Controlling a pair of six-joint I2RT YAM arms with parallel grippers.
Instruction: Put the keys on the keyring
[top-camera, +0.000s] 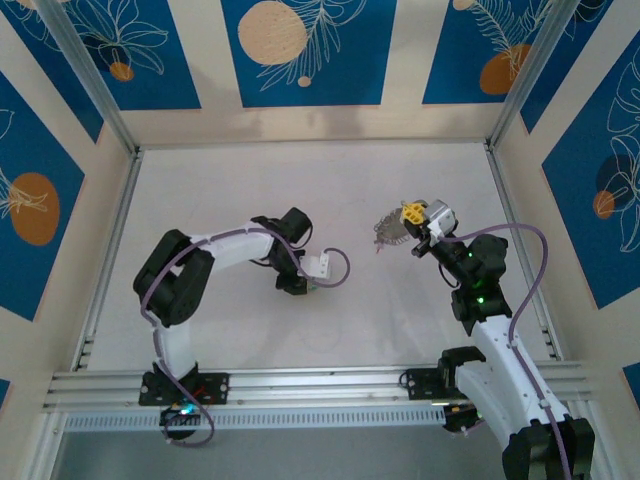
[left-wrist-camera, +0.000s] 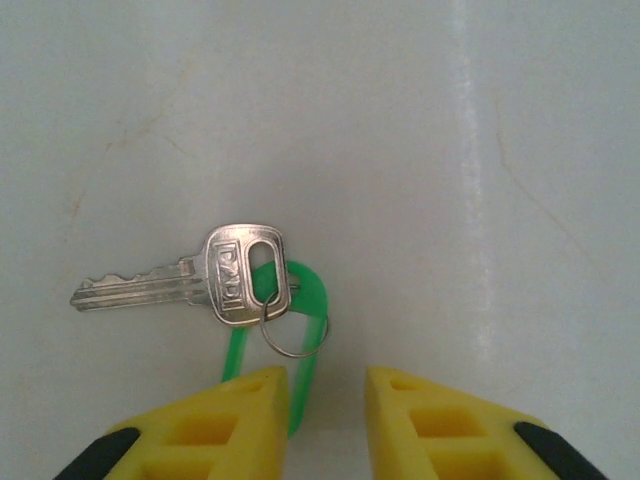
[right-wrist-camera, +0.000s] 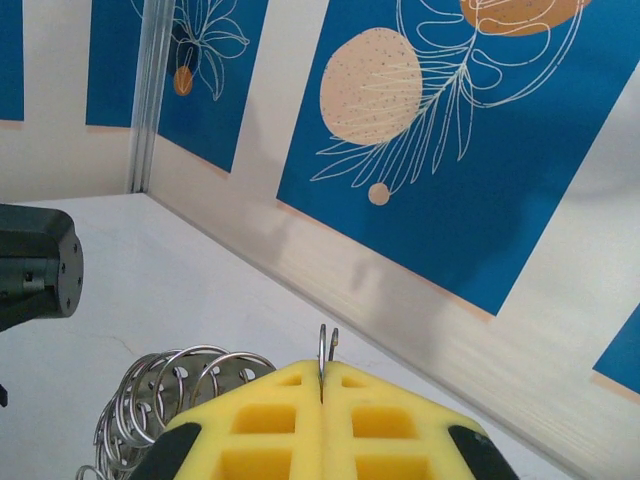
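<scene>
Key (left-wrist-camera: 180, 283) is shiny metal, tag (left-wrist-camera: 312, 290) glossy plastic.

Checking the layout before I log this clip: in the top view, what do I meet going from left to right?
Left arm → left tool → keyring → right tool → right arm.

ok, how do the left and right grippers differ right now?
The left gripper is open, jaws apart beside the key on the table; the right gripper is shut on the keyring wire. Left faces down at the table; right faces the patterned wall. Both have yellow fingers.
</scene>
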